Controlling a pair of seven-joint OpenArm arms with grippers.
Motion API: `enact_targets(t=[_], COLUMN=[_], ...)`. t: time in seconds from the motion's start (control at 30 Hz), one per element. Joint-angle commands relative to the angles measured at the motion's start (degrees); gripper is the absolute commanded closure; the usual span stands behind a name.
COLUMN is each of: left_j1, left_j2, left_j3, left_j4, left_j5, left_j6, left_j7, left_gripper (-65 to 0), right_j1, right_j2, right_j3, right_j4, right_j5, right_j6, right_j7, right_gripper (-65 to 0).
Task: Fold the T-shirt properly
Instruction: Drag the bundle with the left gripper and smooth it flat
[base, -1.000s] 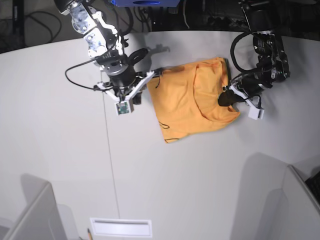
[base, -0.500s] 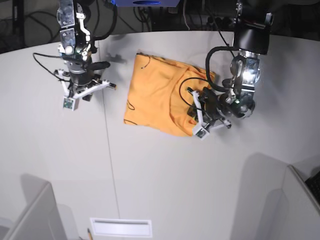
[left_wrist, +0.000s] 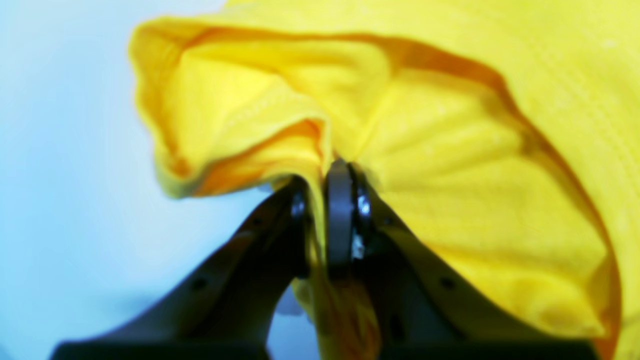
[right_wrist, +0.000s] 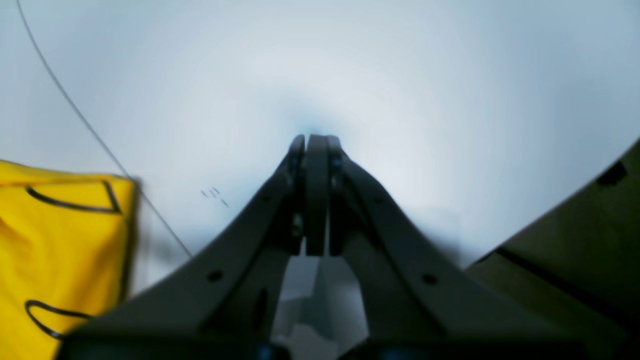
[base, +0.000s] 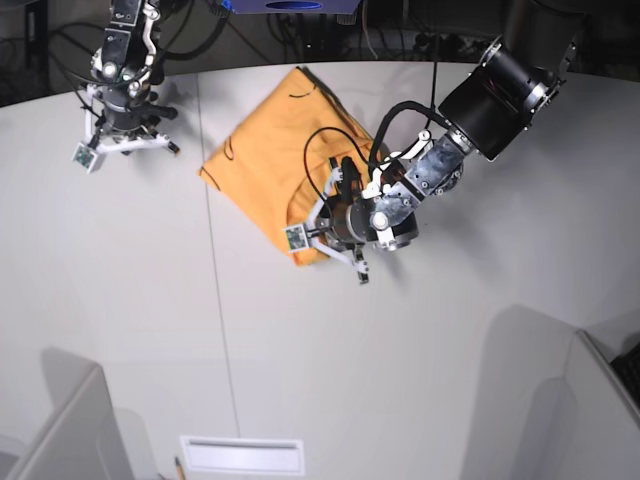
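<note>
The light-orange T-shirt (base: 255, 150) lies bunched and partly folded over on the white table (base: 420, 340), towards the back middle. My left gripper (base: 320, 222) is at the shirt's near right edge, and its arm reaches in from the upper right. In the left wrist view the left gripper (left_wrist: 324, 192) is shut on a pinched fold of the T-shirt (left_wrist: 450, 150), which drapes up around it. My right gripper (base: 122, 140) hovers at the back left, apart from the shirt. It is shut on nothing in the right wrist view (right_wrist: 311, 145), where the T-shirt (right_wrist: 60, 260) shows at the lower left.
A thin seam (base: 215, 270) runs front to back across the table. Grey dividers stand at the front left (base: 70, 430) and front right (base: 570, 400). A white slotted plate (base: 242, 455) sits at the front edge. Cables and dark gear line the back.
My left gripper has carried the shirt's right edge leftwards across the table, and the whole shirt has shifted left and back. My right arm has drawn away from the shirt to the back left.
</note>
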Motion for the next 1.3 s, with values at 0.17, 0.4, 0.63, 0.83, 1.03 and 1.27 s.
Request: enact_targets(t=[0.17, 0.4, 0.63, 0.83, 1.03, 1.27], left_j1=[-4.9, -11.3, -15.3, -15.3, -17.4, -21.9], left_j2=[-2.9, -3.8, -3.6, -3.6, -3.4, -1.9], left_j3=[13.0, 21.9, 29.2, 29.4, 29.6, 29.5], left_j4=[-0.9, -3.2, -10.4, -14.5, -16.1, -20.8], left_j5=[-0.8, -0.8, 7.4, 11.1, 11.1, 11.1], left_j6=[-1.3, -1.4, -1.4, -1.5, -1.5, -6.0], left_j7=[-6.2, -16.4, -28.1, -36.4, -41.3, -45.0], left_gripper=[0.0, 0.0, 0.0, 0.0, 0.0, 0.0], right_j1=[-2.2, -5.3, -6.1, -6.1, -5.8, -5.5], right_j2=[-2.8, -3.2, -3.2, -3.2, -3.2, -3.2], right_j3=[2.1, 0.9, 0.6, 0.6, 0.6, -1.9], right_j4=[2.4, 2.4, 2.3, 2.2, 2.1, 0.3], right_j5=[-0.2, -0.2, -0.2, -0.2, -0.2, -0.2], right_j6=[0.2, -0.1, -0.2, -0.2, -0.2, -0.2], right_j7=[2.9, 6.6, 7.4, 7.4, 7.3, 7.2], right_gripper=[0.0, 0.0, 0.0, 0.0, 0.0, 0.0])
